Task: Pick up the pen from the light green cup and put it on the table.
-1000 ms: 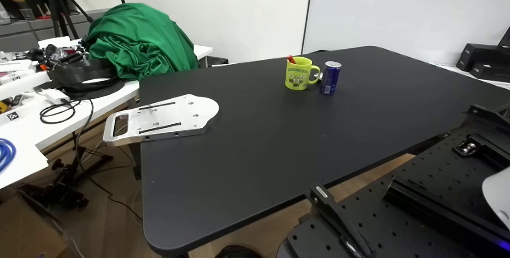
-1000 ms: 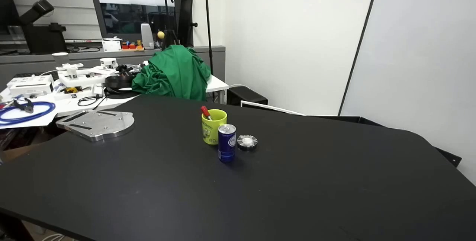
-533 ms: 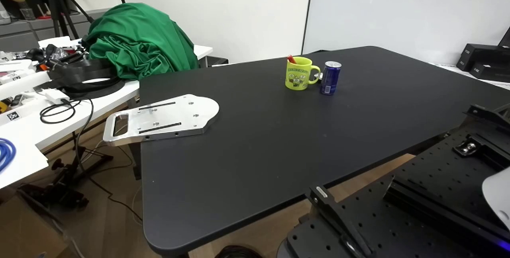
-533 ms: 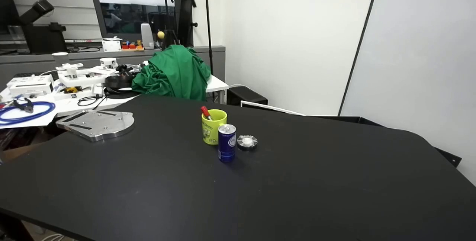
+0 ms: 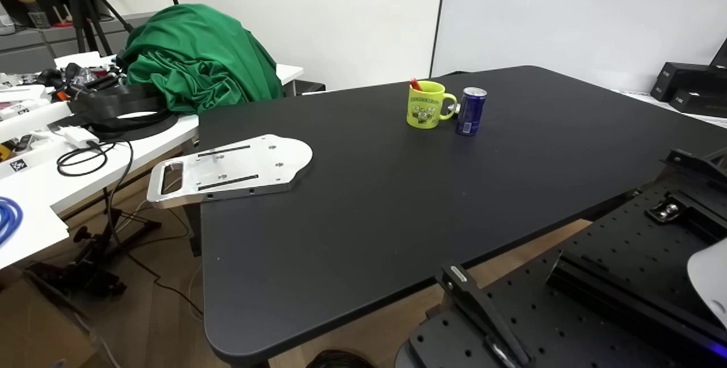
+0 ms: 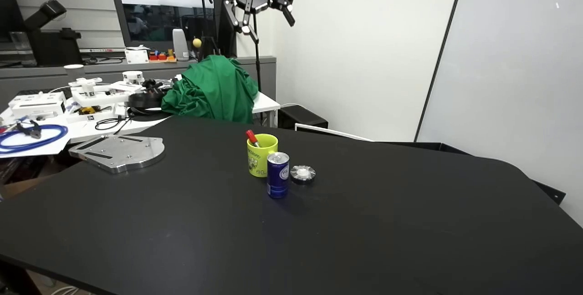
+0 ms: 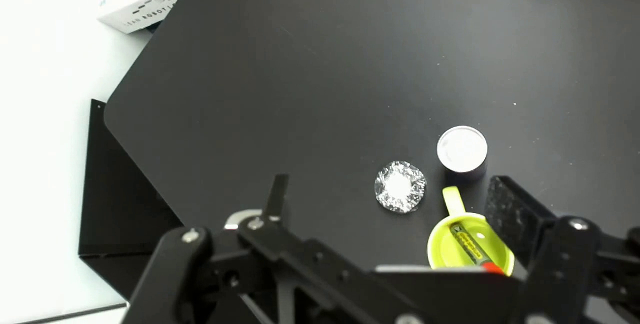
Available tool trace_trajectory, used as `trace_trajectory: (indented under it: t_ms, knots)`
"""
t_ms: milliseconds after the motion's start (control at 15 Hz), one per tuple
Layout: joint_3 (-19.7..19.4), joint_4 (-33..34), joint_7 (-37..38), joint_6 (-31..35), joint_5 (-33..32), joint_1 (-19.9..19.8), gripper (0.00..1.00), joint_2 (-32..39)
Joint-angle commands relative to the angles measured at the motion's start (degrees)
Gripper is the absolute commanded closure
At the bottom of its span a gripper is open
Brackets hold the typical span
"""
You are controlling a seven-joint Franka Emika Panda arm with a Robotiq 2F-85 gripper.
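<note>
The light green cup stands upright on the black table [image 6: 191,231] in both exterior views [image 5: 423,108] [image 6: 260,160]. The red-capped pen leans inside it, its red end above the rim, in both exterior views [image 5: 416,84] [image 6: 252,137]. In the wrist view, the pen [image 7: 470,244] lies slantwise in the cup [image 7: 440,249], its dark grey body with a yellow label visible. My gripper [image 6: 272,28] is open and empty, high above the table. In the wrist view, its fingers [image 7: 392,191] are wide apart, and the right finger partly overlaps the cup.
A blue can [image 6: 277,179] stands close to the cup's handle side. A shiny wrapped disc [image 6: 302,174] lies beside them. A silver metal plate [image 5: 244,166] overhangs the table's edge. A cluttered white table with a green cloth [image 5: 199,55] stands beyond.
My gripper has come down into an exterior view from the top edge, and a dark tip now shows at the top of both. The cup, pen and can have not moved.
</note>
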Motion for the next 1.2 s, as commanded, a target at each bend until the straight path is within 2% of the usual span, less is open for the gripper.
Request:
trace_trajectory:
  t_ms: [0, 333, 600, 867, 1133]
  knots:
    - [0.9, 3.7, -1.4, -0.4, -0.4, 1.1, 0.00, 5.4]
    - [2.0, 0.6, -1.0, 4.6, 1.4, 1.2, 0.00, 8.9]
    - [2.8, -0.7, -2.4, 9.6, 5.2, 0.6, 0.00, 11.0]
    - [2.6, -3.3, -2.3, 16.5, 8.6, 0.8, 0.00, 11.8]
    - [1.5, -4.3, -1.6, 20.1, 8.2, 1.4, 0.00, 13.8]
